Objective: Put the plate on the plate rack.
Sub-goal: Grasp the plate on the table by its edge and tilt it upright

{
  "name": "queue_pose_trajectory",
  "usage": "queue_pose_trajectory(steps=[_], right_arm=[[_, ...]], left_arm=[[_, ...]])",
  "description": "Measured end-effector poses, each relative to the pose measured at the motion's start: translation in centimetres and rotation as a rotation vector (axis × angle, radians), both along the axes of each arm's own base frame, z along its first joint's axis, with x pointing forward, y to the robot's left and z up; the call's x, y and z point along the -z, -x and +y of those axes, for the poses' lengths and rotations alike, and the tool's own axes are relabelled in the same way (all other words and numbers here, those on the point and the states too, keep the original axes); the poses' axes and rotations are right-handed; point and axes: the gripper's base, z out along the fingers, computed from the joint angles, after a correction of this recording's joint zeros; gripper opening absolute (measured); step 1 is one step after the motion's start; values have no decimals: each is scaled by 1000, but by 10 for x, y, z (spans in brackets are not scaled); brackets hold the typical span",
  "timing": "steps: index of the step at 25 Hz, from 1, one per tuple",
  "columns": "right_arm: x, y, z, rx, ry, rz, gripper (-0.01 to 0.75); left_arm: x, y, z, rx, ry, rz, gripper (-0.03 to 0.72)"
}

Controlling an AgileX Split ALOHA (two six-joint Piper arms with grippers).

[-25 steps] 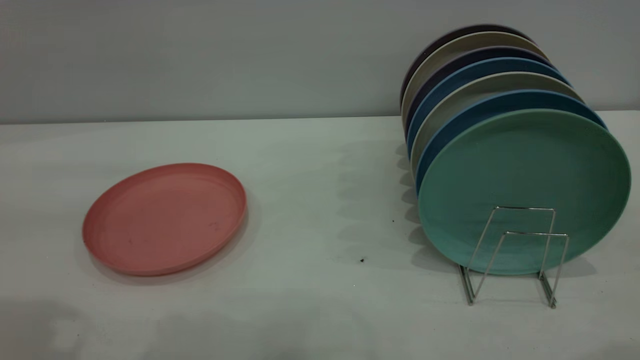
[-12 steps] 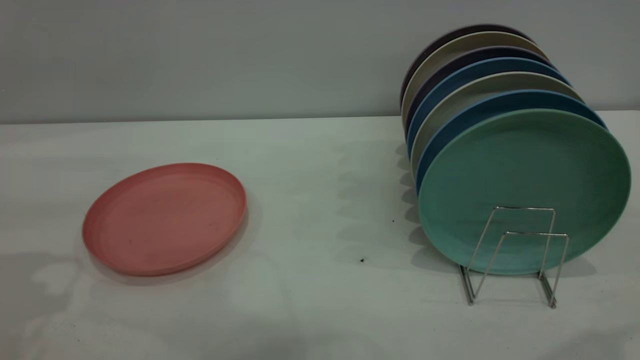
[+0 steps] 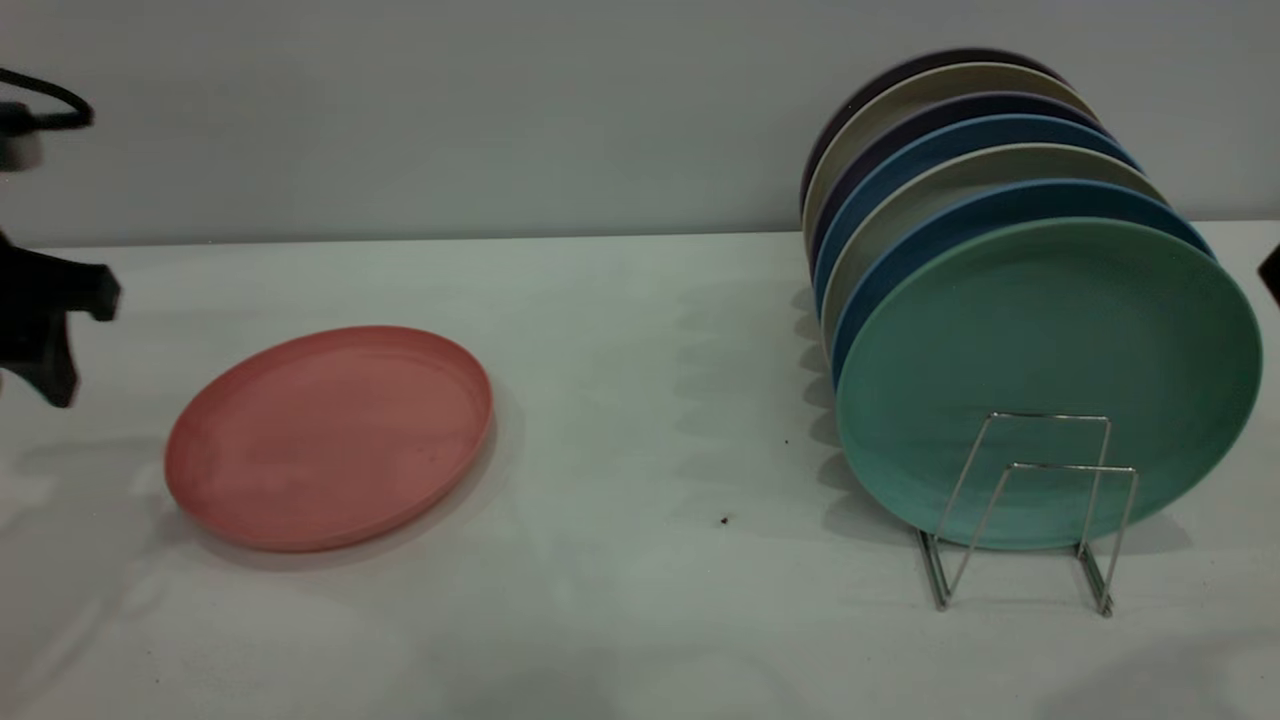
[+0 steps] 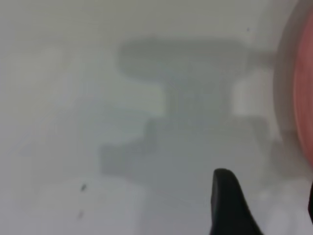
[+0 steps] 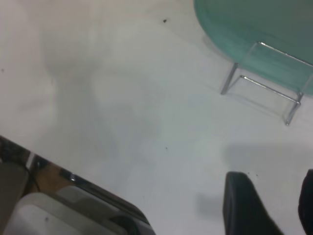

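A thin silver wire plate rack [image 3: 1030,505] at the right holds upright plates, a teal-green plate [image 3: 1050,370] frontmost. The salmon-pink plate [image 3: 330,435] lies flat on the white surface [image 3: 640,400], left. The left pincer [image 4: 264,210] and right pincer [image 5: 269,205] both stand open.

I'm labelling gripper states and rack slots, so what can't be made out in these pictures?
- Left gripper: cut off by the exterior view's left edge; its fingers run off the wrist view.
- Right gripper: only dark finger bases show.
- Plate rack: rear loops hidden behind the teal-green plate.
- Plate: a blurred sliver in the left wrist view.
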Motion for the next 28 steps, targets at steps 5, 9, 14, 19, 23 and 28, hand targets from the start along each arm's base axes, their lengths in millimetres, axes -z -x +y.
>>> queue_pose_trajectory(steps=[5,9,14,19,23,28], right_arm=[[2,-7,3,15,-41,-12,297],[0,-9,6,11,-69,-40,297],[-1,-10,6,9,-77,-62,297],[-2,-11,6,13,-78,-71,297],[-2,-12,6,17,-80,-76,297],[-2,-12,6,18,-80,-78,297]], left_arm=[[18,-22,-1,-19,25,9,427],[28,-33,-3,-15,60,13,427],[36,-41,-8,10,106,21,427],[46,-40,-9,35,110,45,416],[59,-40,-8,37,110,63,401],[72,-41,-8,35,111,58,396]])
